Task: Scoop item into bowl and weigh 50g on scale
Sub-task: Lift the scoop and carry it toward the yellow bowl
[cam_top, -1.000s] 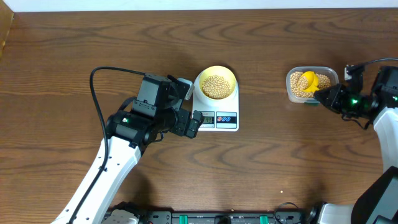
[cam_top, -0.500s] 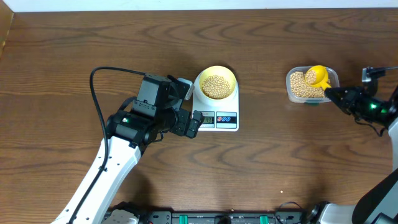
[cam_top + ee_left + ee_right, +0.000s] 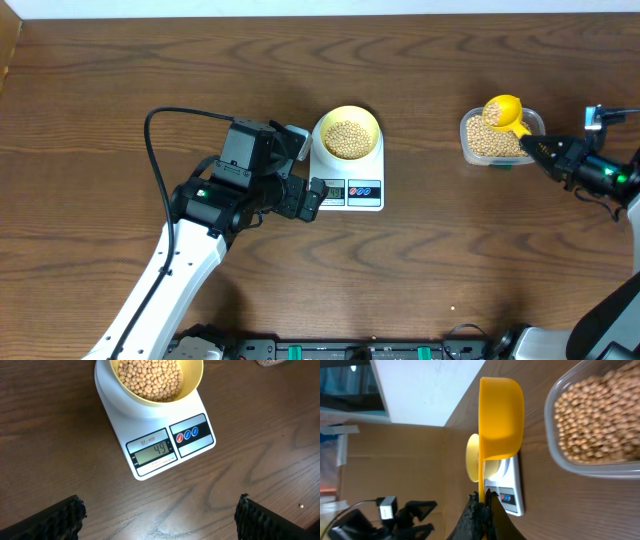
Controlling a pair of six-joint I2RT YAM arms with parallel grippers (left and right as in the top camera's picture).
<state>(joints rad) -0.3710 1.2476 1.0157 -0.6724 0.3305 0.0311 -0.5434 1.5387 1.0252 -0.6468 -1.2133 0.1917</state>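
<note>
Your right gripper (image 3: 536, 150) is clenched on the handle of the loaded yellow scoop (image 3: 502, 108) above the tub (image 3: 478, 148); that pinch looks thin, so a tilt in transit could scatter beans (image 3: 150, 377); the display (image 3: 155, 451) reads 49, so tipping everything likely overshoots; your left gripper (image 3: 160, 527) hangs released beside the scale (image 3: 368, 195), with the bowl (image 3: 192, 387) on it. One bowl, one scale, one tub, one scoop, two grippers; the beans are too many to count.
</note>
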